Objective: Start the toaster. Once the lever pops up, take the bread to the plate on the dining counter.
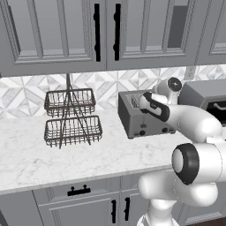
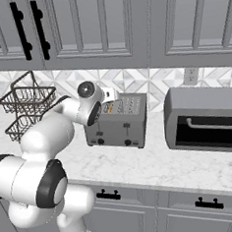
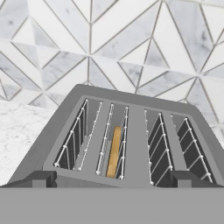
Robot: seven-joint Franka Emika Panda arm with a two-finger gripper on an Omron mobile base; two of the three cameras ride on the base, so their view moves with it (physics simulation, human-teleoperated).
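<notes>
Early in the task, by the look of it: bread (image 3: 114,151) sunk edge-on in the second slot from the left of the toaster (image 2: 117,122), which stands toward the back of the marble worktop (image 1: 66,154) against the tiled wall, between wire basket rack (image 1: 70,117) and toaster oven (image 2: 203,120). Starting, lifting out and carrying to the plate all apparently left. Arm bent forward, gripper (image 3: 111,179) above the toaster's near edge, fingers spread wide, pinching nothing.
</notes>
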